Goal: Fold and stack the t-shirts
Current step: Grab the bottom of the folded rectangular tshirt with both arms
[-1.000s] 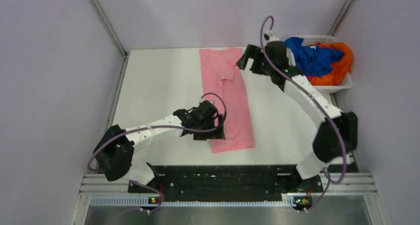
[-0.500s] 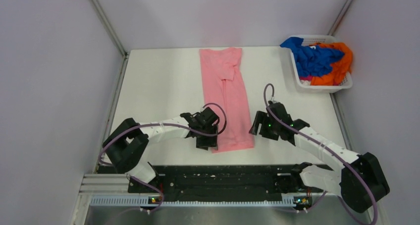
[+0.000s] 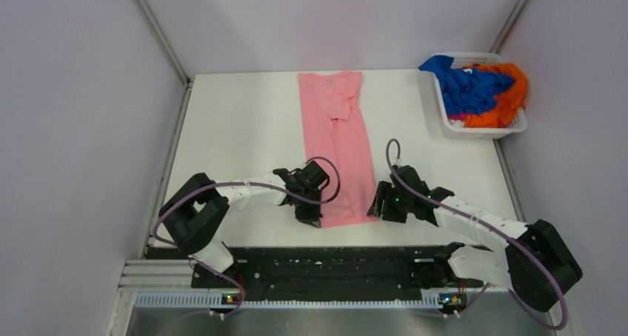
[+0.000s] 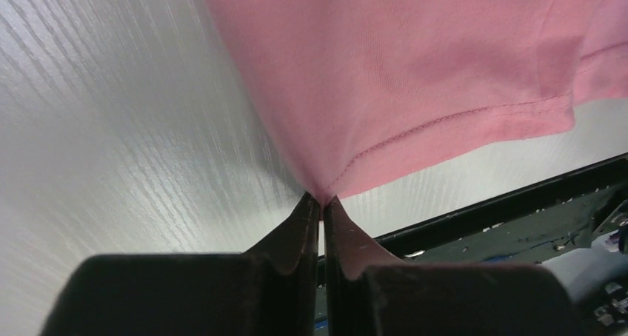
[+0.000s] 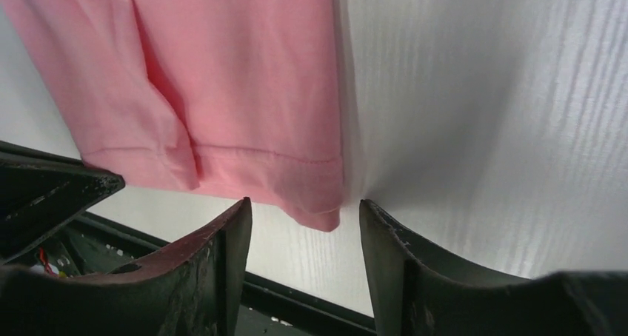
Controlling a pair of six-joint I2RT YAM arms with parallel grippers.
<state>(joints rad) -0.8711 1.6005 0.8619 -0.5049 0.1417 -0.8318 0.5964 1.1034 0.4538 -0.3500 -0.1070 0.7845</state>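
Moved: right arm has swung from the far basket (image 3: 481,131) down to the near hem of the pink t-shirt (image 3: 344,143), while the left arm barely shifted
Left grip: left end effector (image 4: 322,203) is pinched on the near-left hem corner, which I judge anchors the fold
Right grip: right end effector (image 5: 304,210) is wide, straddling the near-right corner without gripping it
Placement: pink t-shirt lies as a long strip mid-counter (image 3: 244,129); blue t-shirt (image 3: 466,88) and orange t-shirt (image 3: 511,99) wait in the basket, far right
Views: wrist cameras show the pinch and the gap, which the top view hides
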